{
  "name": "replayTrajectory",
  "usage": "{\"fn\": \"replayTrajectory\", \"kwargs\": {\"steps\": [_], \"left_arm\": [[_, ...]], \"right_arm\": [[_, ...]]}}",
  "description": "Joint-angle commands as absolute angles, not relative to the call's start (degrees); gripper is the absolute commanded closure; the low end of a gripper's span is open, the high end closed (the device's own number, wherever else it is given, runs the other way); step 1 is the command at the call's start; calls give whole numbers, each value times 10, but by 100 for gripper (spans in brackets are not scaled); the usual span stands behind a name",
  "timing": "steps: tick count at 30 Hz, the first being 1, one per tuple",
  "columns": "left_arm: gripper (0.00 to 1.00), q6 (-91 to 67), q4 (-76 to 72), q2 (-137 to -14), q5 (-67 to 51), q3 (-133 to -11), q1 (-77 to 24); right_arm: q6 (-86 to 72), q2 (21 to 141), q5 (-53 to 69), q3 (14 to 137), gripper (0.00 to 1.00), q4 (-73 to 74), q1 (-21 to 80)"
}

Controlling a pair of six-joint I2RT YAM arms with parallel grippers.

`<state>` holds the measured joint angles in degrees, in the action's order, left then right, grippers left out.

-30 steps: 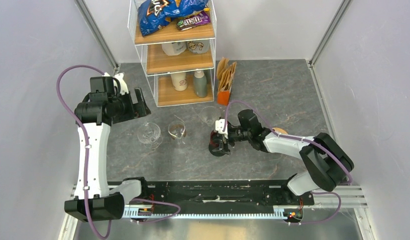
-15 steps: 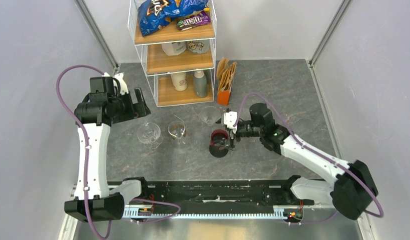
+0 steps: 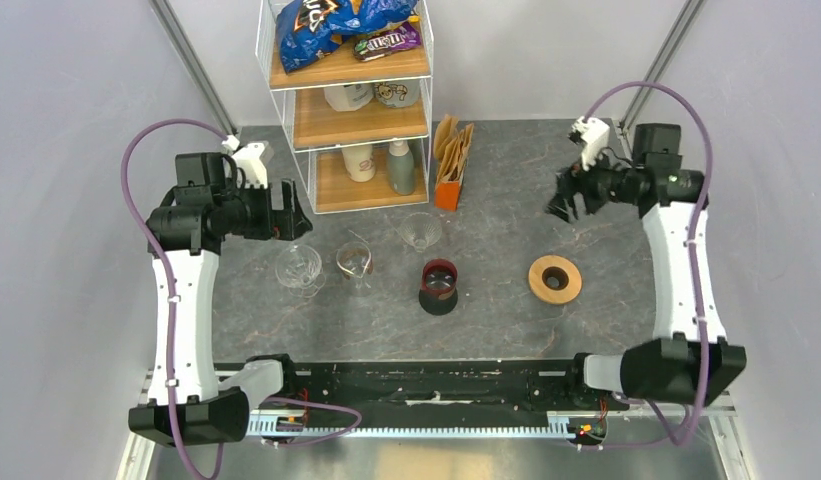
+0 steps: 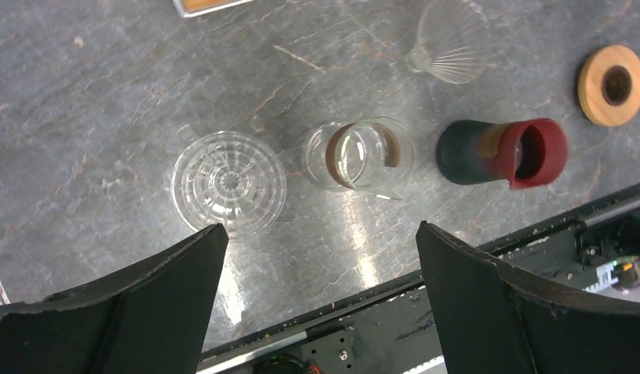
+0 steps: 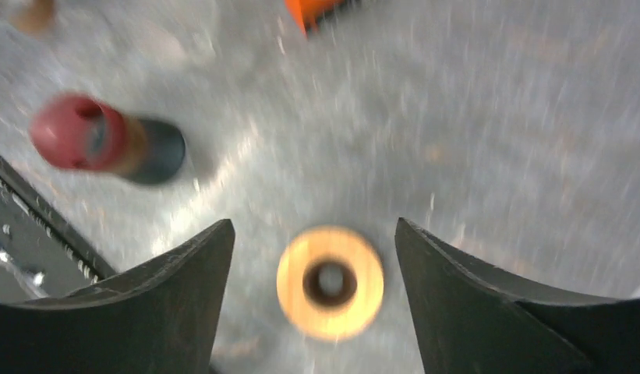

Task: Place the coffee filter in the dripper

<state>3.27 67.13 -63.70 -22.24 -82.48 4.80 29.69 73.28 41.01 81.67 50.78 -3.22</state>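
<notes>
Brown paper coffee filters (image 3: 452,148) stand in an orange holder (image 3: 447,192) beside the shelf; the holder's corner shows in the right wrist view (image 5: 312,9). A clear ribbed dripper (image 3: 299,268) sits on the table, also in the left wrist view (image 4: 228,182). A second clear ribbed cone (image 3: 419,232) lies further right (image 4: 450,48). My left gripper (image 3: 286,210) is open and empty, raised above the dripper (image 4: 320,234). My right gripper (image 3: 569,203) is open and empty, high at the far right (image 5: 314,226).
A glass carafe with a brown band (image 3: 355,262), a red and black cup (image 3: 439,286) and a wooden ring (image 3: 554,279) stand on the grey table. A wire shelf (image 3: 348,110) with bottles and snack bags stands at the back.
My right arm has pulled away from the red and black cup and swung up to the far right, uncovering the wooden ring. My left gripper has shifted slightly right.
</notes>
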Motion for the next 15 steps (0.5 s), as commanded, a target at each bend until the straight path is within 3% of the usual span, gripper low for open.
{"fn": "replayTrajectory", "kwargs": {"steps": [1, 7, 15], "left_arm": [[0, 102, 644, -615, -313, -852, 50], [0, 131, 625, -589, -396, -842, 50], [1, 149, 635, -589, -444, -861, 50]], "right_arm": [[452, 818, 347, 842, 21, 863, -133], [455, 902, 257, 778, 26, 828, -181], [537, 1083, 285, 833, 28, 859, -264]]}}
